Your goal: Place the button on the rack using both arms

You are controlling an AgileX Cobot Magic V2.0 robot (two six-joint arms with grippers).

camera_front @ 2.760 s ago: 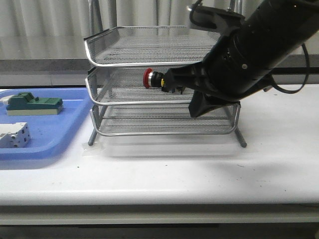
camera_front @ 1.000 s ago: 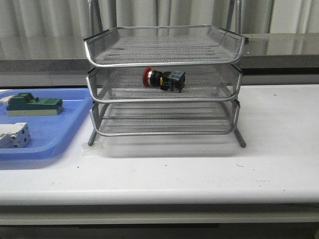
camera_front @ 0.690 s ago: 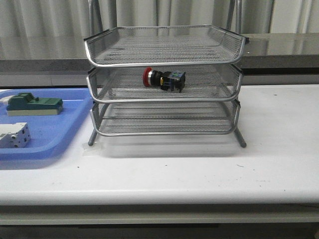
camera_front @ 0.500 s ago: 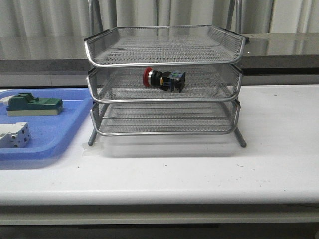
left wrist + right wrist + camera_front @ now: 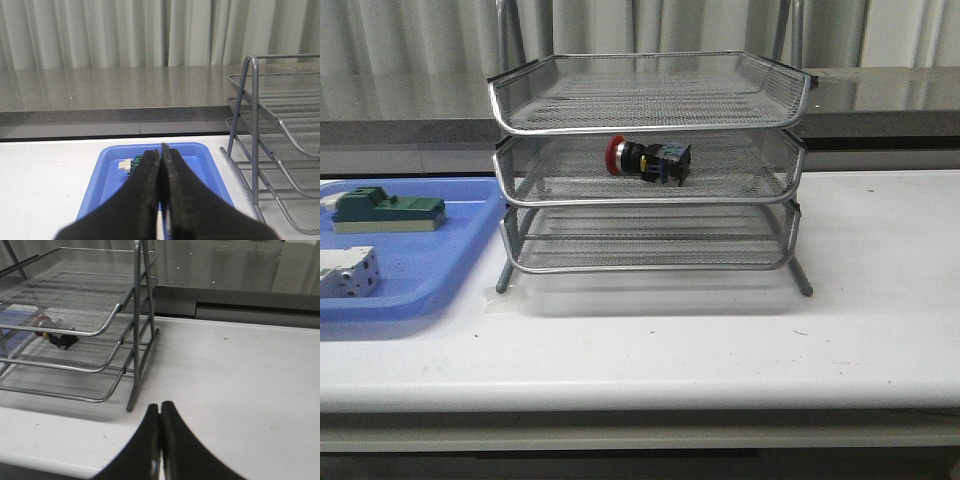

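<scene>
**Three tiers, button on the middle one**

Three mesh trays make up the rack (image 5: 650,165), and you can see the button (image 5: 648,160) lying on its side in the middle tray, approx. centred left-to-right. Red mushroom head points to the robot's left, black-and-blue block body to the right, w/ a yellow spot just visible on the body. Nothing is touching it. In the right wrist view the button (image 5: 52,334) shows through the mesh, again on the middle tier, w/ top and bottom trays above and below it.

Rack stands on the white desk (image 5: 720,350) on its metal legs. Just left of it sits a blue plastic tray (image 5: 430,270), its edge close to the rack's left leg. In that tray you've got a green block (image 5: 388,211) toward the back and a white terminal block (image 5: 345,272) nearer the front, the two apart from each other.

Neither arm appears in the front view. Left gripper (image 5: 161,165): jaws pressed together, holding nothing, w/ the blue tray and the rack's side beyond it. Right gripper (image 5: 160,417): jaws also together, nothing between them, over bare desk beside the rack's leg, well apart from the button.
</scene>
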